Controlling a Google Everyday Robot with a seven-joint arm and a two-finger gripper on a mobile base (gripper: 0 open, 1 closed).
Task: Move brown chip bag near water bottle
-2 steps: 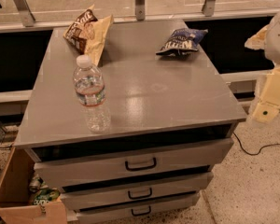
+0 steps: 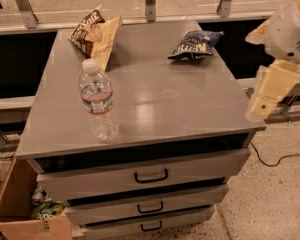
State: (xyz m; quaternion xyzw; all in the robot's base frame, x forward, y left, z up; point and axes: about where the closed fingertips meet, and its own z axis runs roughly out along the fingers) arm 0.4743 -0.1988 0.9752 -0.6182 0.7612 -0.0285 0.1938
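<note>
One long reach: my tool (image 2: 262, 101), right of the worktop (image 2: 190, 109), spread wide, must cross to the brown chip bag (image 2: 92, 34), avoiding the water bottle (image 2: 96, 101).

Warm glare on cabinet top (image 2: 160, 96); gripper (image 2: 259, 108) at right.
</note>
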